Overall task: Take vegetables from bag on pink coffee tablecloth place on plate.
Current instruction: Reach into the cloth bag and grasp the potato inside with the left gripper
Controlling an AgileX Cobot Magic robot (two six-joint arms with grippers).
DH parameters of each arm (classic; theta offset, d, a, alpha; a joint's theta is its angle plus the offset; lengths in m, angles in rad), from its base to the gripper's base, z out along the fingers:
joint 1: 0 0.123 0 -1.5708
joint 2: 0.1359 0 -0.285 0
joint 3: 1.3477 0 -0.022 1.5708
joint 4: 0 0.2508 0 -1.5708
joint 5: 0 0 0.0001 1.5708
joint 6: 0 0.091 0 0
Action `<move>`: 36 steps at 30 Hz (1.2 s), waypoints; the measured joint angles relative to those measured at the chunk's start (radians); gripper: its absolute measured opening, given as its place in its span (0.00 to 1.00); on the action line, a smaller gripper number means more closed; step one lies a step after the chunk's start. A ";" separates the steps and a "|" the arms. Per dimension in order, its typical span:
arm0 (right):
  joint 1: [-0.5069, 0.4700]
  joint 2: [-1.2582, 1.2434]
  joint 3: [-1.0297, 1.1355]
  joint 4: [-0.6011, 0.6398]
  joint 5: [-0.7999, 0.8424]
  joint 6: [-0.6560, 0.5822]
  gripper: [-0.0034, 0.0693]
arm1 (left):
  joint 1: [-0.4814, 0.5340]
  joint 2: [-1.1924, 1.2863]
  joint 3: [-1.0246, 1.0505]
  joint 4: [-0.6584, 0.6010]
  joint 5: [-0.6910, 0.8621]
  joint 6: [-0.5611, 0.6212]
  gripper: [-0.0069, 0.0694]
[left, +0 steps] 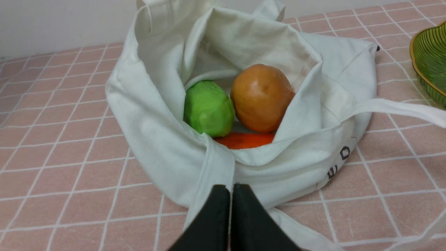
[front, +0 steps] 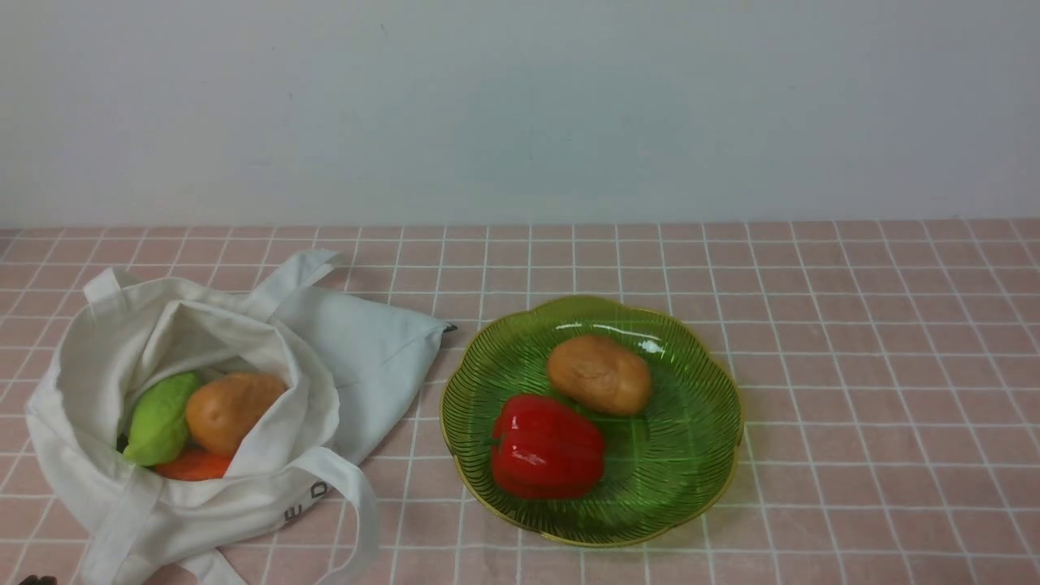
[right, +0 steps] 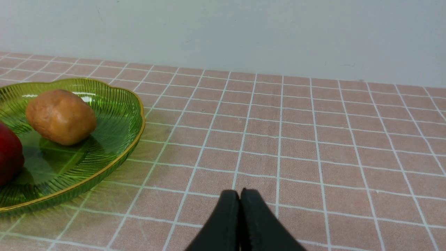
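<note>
Pink tablecloth [front: 853,325]: covers the table to every visible edge.
Bag [front: 357,349]: near the front-left corner, mouth open; contains second potato [front: 231,409], lime-green piece [front: 162,418] and carrot [front: 193,465].
Plate [front: 682,455]: mid-table, just beside the bag; carries red pepper [front: 546,447] and potato [front: 600,374].
Left gripper [left: 231,190]: jaws pressed together, empty, by the bag.
Right gripper [right: 240,195]: jaws pressed together, empty.
</note>
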 joint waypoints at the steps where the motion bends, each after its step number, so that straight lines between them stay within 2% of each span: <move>1: 0.000 0.000 0.000 0.000 0.000 0.000 0.03 | 0.000 0.000 0.000 0.000 0.000 0.000 0.08; 6: 0.000 0.000 0.000 0.000 0.000 0.000 0.03 | 0.000 0.000 0.000 -0.004 -0.013 -0.005 0.08; 7: 0.000 0.000 0.000 0.000 0.000 0.000 0.03 | 0.000 0.000 0.000 -0.079 -0.066 -0.042 0.08; 13: 0.000 0.000 0.000 0.000 0.000 0.000 0.03 | 0.000 0.000 0.000 -0.305 -0.291 -0.130 0.08; 20: 0.000 0.000 0.000 0.000 0.000 0.000 0.03 | 0.000 0.000 0.000 -0.442 -0.521 -0.143 0.08; 21: 0.000 0.000 0.000 0.000 0.000 0.000 0.03 | 0.000 0.000 0.000 -0.459 -0.606 -0.144 0.08; 22: 0.000 0.000 0.000 0.000 0.000 0.000 0.03 | 0.000 0.000 0.000 -0.462 -0.620 -0.145 0.08; 23: 0.000 0.000 0.000 0.000 0.000 0.000 0.03 | 0.000 0.000 0.000 -0.470 -0.746 -0.147 0.08; 25: 0.000 0.000 0.000 0.000 0.000 0.000 0.03 | 0.000 0.000 -0.029 -0.473 -0.803 -0.145 0.08; 28: 0.000 0.000 0.000 0.000 0.000 0.000 0.03 | 0.000 0.039 -0.143 -0.450 -0.750 -0.141 0.08; 30: 0.000 0.000 0.000 0.000 0.000 0.000 0.03 | 0.000 0.108 -0.249 -0.411 -0.626 -0.134 0.08; 31: 0.000 0.000 0.000 0.000 0.000 0.000 0.03 | 0.000 0.194 -0.344 -0.367 -0.474 -0.131 0.08; 33: 0.000 0.000 0.000 0.000 0.000 0.000 0.03 | 0.000 0.272 -0.412 -0.334 -0.347 -0.130 0.08; 36: 0.000 0.000 0.000 0.000 0.000 0.000 0.03 | 0.000 0.477 -0.562 -0.259 -0.047 -0.124 0.08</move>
